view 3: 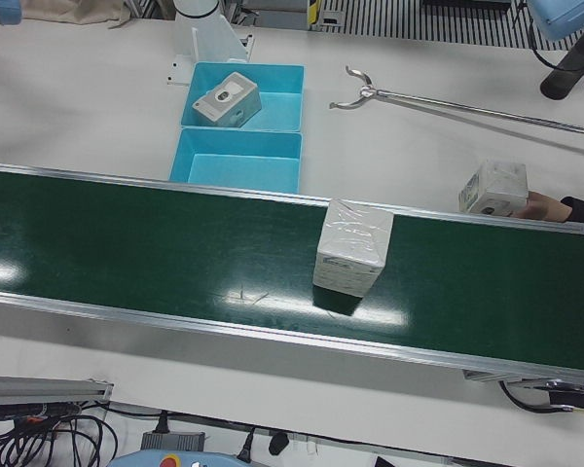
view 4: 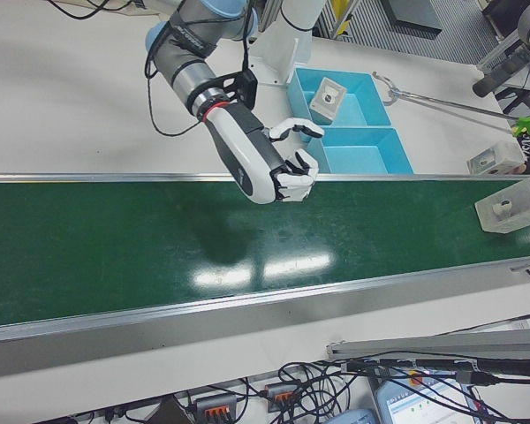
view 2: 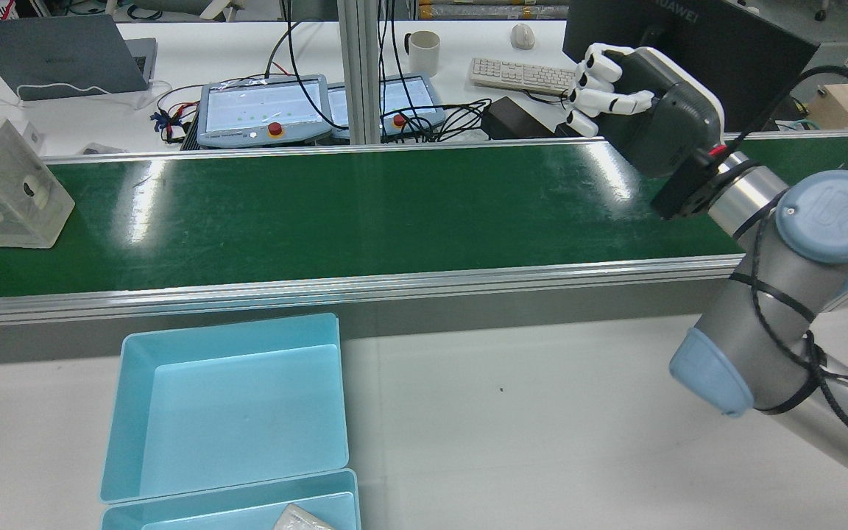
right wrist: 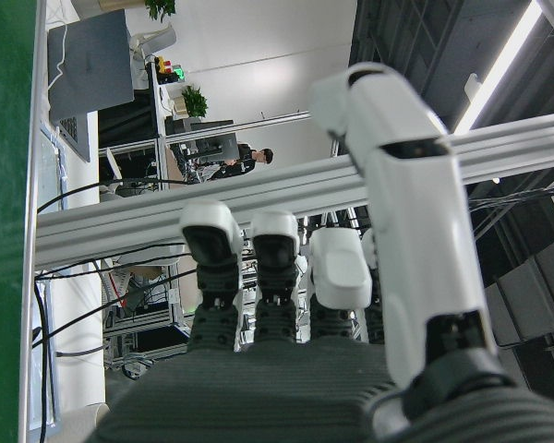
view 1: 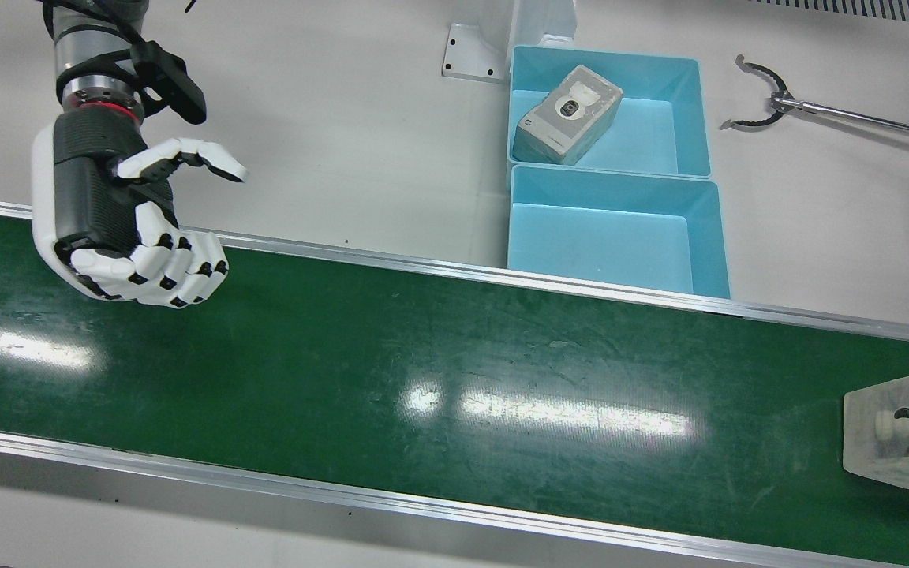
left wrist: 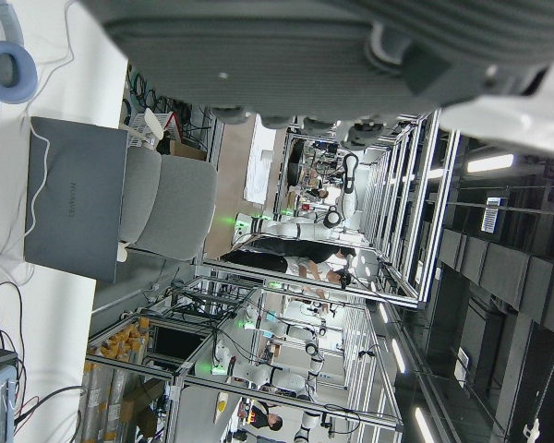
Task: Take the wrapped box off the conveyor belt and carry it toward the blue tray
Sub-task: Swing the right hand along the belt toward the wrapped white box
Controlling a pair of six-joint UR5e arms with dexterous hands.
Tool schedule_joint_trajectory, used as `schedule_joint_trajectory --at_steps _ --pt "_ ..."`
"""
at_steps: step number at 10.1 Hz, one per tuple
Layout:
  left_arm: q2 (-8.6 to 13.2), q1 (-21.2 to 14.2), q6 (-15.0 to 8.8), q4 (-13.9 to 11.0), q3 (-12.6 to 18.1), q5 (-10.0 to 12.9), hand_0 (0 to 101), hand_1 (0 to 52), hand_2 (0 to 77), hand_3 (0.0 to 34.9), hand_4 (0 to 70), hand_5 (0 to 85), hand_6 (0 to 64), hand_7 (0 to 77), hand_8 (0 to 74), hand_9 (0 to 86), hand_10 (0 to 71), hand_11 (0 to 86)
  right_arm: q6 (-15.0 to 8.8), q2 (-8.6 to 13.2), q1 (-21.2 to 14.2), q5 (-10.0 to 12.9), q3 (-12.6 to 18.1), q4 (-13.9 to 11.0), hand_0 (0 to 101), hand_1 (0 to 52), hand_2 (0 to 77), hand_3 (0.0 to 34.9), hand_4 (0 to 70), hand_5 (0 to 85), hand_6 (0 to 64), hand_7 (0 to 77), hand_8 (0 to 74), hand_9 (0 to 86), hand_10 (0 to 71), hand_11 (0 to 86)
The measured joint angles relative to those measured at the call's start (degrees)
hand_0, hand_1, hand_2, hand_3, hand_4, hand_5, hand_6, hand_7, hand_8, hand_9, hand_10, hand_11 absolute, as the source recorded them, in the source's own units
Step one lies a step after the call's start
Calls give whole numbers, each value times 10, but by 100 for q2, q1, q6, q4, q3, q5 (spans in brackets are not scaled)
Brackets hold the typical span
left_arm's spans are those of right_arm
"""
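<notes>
The right hand (view 1: 135,229) hovers over the near-robot edge of the green conveyor belt (view 1: 439,371), palm turned sideways, fingers (view 1: 178,272) half curled and the thumb held apart; it holds nothing. The wrapped box (view 1: 900,430) sits upright on the belt at the far end from the hand, well apart from it, with a long stretch of bare belt between. In the left-front view another wrapped box (view 3: 492,188) is held by a person's hand (view 3: 545,206) at the belt's edge.

Two blue trays (view 1: 616,237) stand touching on the desk (view 1: 360,118) just beside the belt; the farther one already holds a box (view 1: 569,114), the nearer is empty.

The step in hand looks like waiting or lining up for the pick; nothing is grasped yet. The next move would call for meeting the box on the belt with the fingers spread wide enough to span it.

The left hand shows only as a blurred edge in its own view, and it holds nothing.
</notes>
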Motion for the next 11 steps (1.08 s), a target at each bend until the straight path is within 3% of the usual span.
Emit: schedule_joint_trajectory --at_steps 1,2,3,4,5,6,8,9,11 --pt "0 0 0 0 0 0 0 0 11 0 0 5 0 5 5 0 5 5 -88 103 -222 256 -43 -6 566 267 371 8 387 704 627 698 485 654 502 627" --pt "0 0 0 0 0 0 0 0 11 0 0 5 0 5 5 0 0 5 -157 185 -362 410 -102 -12 566 267 371 8 387 704 627 698 485 654 502 627" --pt "0 0 0 0 0 0 0 0 11 0 0 11 0 5 5 0 5 0 -204 260 -438 490 -195 -19 583 295 398 7 311 638 605 665 305 491 311 464" --pt "0 0 0 0 0 0 0 0 5 0 0 5 0 5 5 0 5 0 -228 366 -475 528 -313 -84 583 295 398 7 311 638 605 665 305 491 311 464" --pt "0 0 0 0 0 0 0 0 11 0 0 11 0 5 5 0 5 0 -240 528 -490 532 -467 -221 613 333 409 6 191 425 464 491 82 311 76 284" --pt "0 0 0 0 0 0 0 0 11 0 0 5 0 5 5 0 0 0 -243 721 -490 519 -611 -416 642 365 436 8 169 256 305 322 22 44 38 22" --pt "0 0 0 0 0 0 0 0 11 0 0 5 0 5 5 0 5 0 -241 942 -387 413 -745 -797 662 365 436 7 180 295 305 322 22 44 38 22" --pt "0 0 0 0 0 0 0 0 5 0 0 5 0 5 5 0 0 0 -237 987 -282 301 -771 -974 758 365 436 7 202 267 114 262 22 33 16 60" --pt "0 0 0 0 0 0 0 0 5 0 0 11 0 5 5 0 5 0 -221 989 -137 51 -872 -1109 778 365 420 6 213 256 136 267 22 44 16 54"
